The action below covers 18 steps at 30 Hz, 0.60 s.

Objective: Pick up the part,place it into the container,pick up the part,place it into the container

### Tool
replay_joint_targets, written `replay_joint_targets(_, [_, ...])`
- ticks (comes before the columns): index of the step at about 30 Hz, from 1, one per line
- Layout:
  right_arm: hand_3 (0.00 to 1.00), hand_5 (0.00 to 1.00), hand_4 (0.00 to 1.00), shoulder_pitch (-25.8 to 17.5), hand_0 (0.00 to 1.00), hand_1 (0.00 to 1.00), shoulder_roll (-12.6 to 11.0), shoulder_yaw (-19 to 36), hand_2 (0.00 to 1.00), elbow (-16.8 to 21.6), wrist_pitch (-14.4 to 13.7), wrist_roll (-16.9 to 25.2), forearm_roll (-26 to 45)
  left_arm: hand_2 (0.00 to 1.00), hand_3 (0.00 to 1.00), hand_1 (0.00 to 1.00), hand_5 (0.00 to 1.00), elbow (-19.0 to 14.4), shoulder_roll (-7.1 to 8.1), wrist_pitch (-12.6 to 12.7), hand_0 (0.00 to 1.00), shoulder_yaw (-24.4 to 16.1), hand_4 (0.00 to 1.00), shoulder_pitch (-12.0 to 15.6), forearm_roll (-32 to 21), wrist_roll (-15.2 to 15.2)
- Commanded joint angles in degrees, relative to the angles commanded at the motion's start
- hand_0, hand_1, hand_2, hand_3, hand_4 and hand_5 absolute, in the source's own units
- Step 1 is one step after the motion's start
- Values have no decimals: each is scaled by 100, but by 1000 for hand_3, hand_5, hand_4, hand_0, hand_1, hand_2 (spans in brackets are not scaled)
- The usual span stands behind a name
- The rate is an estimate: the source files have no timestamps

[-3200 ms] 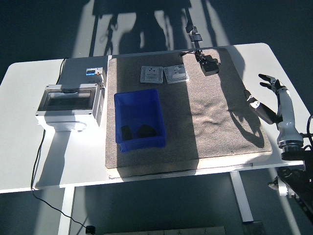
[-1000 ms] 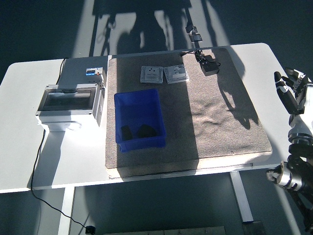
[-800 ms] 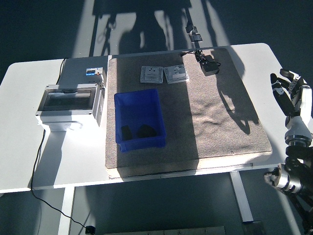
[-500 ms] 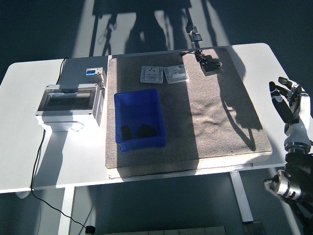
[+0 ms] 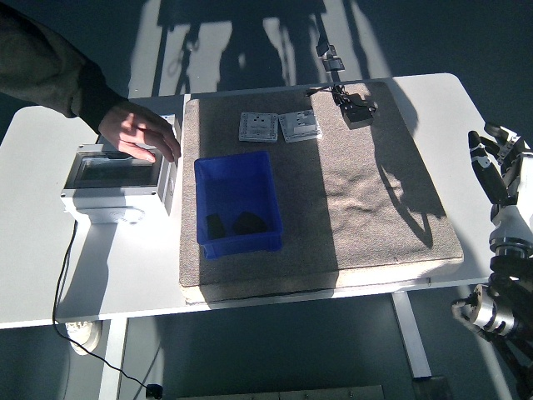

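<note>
A blue container point(image 5: 238, 202) sits on the grey mat point(image 5: 375, 183), left of centre, with two dark parts point(image 5: 234, 224) lying in its near end. My right hand point(image 5: 497, 164) is raised at the right table edge, off the mat, fingers spread and holding nothing. Two grey socket plates point(image 5: 279, 127) lie side by side at the mat's far edge. A black adapter point(image 5: 357, 110) with its cable rests at the mat's far right. My left arm is out of the picture.
A person's hand point(image 5: 137, 133) in a dark sleeve reaches in from the upper left, over the grey box with a clear lid point(image 5: 117, 179). A small meter unit point(image 5: 160, 125) stands behind that box. A black cable point(image 5: 62, 275) hangs off the near table edge at the left.
A person's arm has come in from the upper left and now hovers over the lidded box. My right hand has drawn back slightly at the table's right edge.
</note>
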Motion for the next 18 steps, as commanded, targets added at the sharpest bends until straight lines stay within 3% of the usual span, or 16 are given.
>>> replay_joint_targets(4, [666,542,833,35,810,721,-61,-79,746,4,9,67,129,495,554,513,589,0,-24,-11,676,68,668,-17,-8,-37])
replay_joint_targets(5, [673,611,864,43,806,687,-81,-109,734,-2,18,106,227,498,560,513,580,0,-31,-11,675,75,659,-17,-2,-56])
replay_joint_targets(16, [657,597,854,70,797,663,-209,-163,714,86,39,230,483,544,557,532,558,0,-114,55,679,47,645,-18,38,-160])
replay_joint_targets(17, [660,595,859,70,792,663,-217,-163,717,81,40,230,481,638,556,581,566,0,-117,58,684,61,654,-16,0,-162])
replay_joint_targets(18, [660,595,859,71,792,663,-222,-165,717,75,41,231,479,638,556,581,566,0,-120,62,684,68,654,-15,-30,-167])
